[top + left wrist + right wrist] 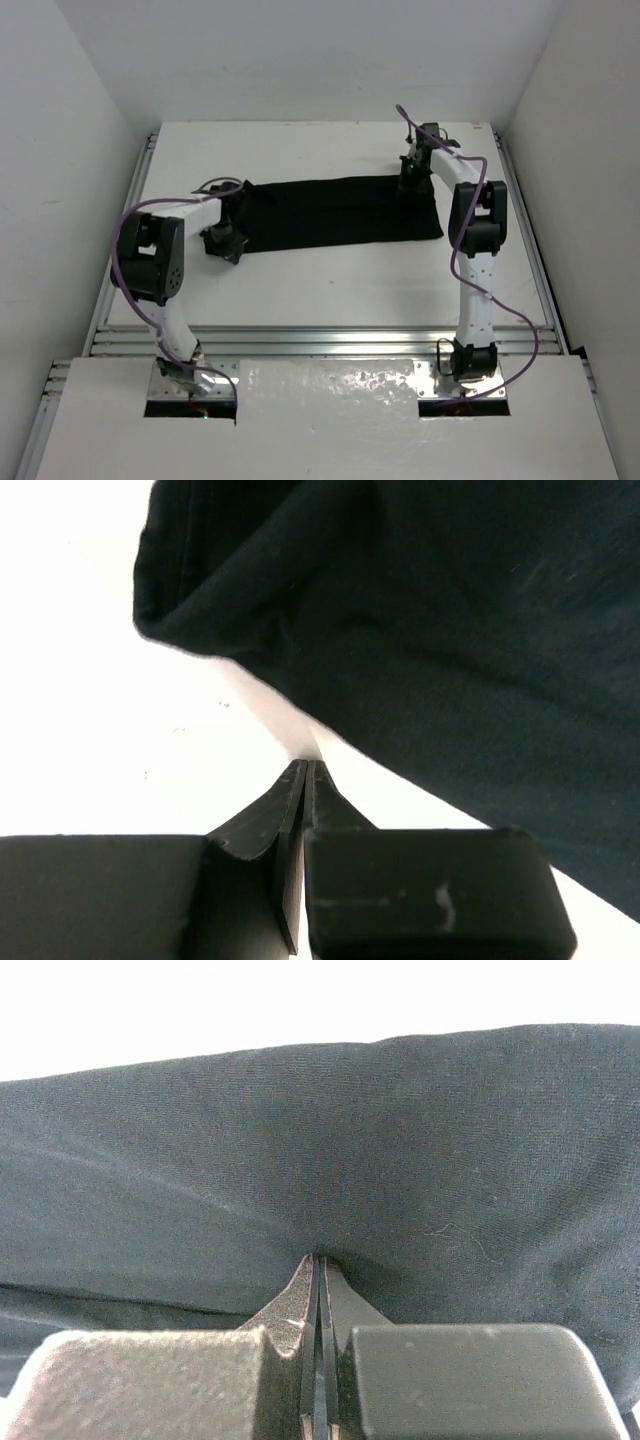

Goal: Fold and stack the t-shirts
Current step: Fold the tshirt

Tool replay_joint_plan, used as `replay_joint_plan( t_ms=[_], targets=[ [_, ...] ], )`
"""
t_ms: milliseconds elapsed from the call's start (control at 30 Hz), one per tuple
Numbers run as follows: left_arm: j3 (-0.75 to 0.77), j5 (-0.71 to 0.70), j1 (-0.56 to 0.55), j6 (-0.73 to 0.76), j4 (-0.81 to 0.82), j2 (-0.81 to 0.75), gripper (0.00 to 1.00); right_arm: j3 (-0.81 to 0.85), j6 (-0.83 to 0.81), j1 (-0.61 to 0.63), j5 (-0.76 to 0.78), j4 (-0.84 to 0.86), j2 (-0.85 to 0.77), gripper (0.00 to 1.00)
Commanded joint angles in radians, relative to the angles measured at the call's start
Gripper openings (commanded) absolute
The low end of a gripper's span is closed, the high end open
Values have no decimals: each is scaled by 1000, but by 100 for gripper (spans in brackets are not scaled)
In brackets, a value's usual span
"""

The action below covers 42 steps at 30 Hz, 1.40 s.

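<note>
Lifting risks dragging the plain black soft-fabric t-shirt (340, 212) lopsided: right hand (317, 1258) pinches its fabric, left hand (305, 768) is closed empty beside it.

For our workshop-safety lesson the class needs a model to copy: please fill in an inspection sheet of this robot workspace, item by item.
Surface: white table.
Job's things: one black t-shirt, folded into a long strip across the table.
Clutter: nothing seen.
Grippers: left gripper shut, tips at the shirt's edge, no fabric between them; right gripper shut on a pucker of the shirt.
Cables: purple cables loop along both arms.
Surroundings: white walls; metal rails at the near edge.
</note>
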Motion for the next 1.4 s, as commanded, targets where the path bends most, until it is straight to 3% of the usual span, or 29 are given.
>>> replay_joint_plan(
  t_ms=[0,100,233,300,333,367,433,467,500,533,600,700,800,900,967,1000,1067,1100,1200,1300,1367],
  targets=[
    [71,-57,8,19,33,102,0,-38,7,-16,107,-109,53,0],
    [283,-115,12,86,-26,299,0,-124,37,-18,48,-163,-16,0],
    [611,-89,11,180,-77,500,0,-420,142,-16,-92,-27,-225,0],
    [865,-18,2,233,-105,651,0,-563,232,-15,-175,71,-332,0],
    [1080,-3,-12,247,-152,713,0,-622,261,-7,-207,94,-357,0],
    [1201,38,-20,276,-186,832,0,-653,324,-3,-266,134,-395,0],
    [1436,125,-32,295,-153,925,0,-712,389,33,-322,180,-440,0],
    [1434,173,-37,295,-96,932,1,-794,475,49,-378,268,-467,0],
    [1391,248,-44,300,85,907,8,-840,531,83,-414,319,-525,0],
    [1268,279,-61,300,184,850,8,-935,639,100,-440,431,-555,0],
    [1244,322,-79,290,345,841,8,-994,723,166,-488,528,-608,2],
    [1426,415,-118,257,406,910,8,-965,812,221,-560,623,-586,3],
    [1292,379,-121,215,449,831,8,-878,808,226,-535,559,-558,3],
    [1289,339,-123,272,383,774,12,-865,835,249,-572,565,-518,0],
    [1304,270,-121,289,218,757,9,-849,780,254,-508,530,-535,0],
    [1264,236,-123,300,193,734,8,-826,678,246,-386,442,-576,0],
    [1149,123,-120,323,194,621,8,-766,560,240,-234,346,-615,3],
    [1022,98,-113,332,219,581,9,-690,463,234,-169,291,-621,4],
    [928,93,-75,352,248,466,29,-570,299,191,-14,52,-598,2],
    [1009,80,-49,396,130,452,52,-540,158,191,-104,-34,-572,3],
    [1035,109,-47,412,95,409,52,-543,98,235,-167,-79,-547,1]
  ],
)
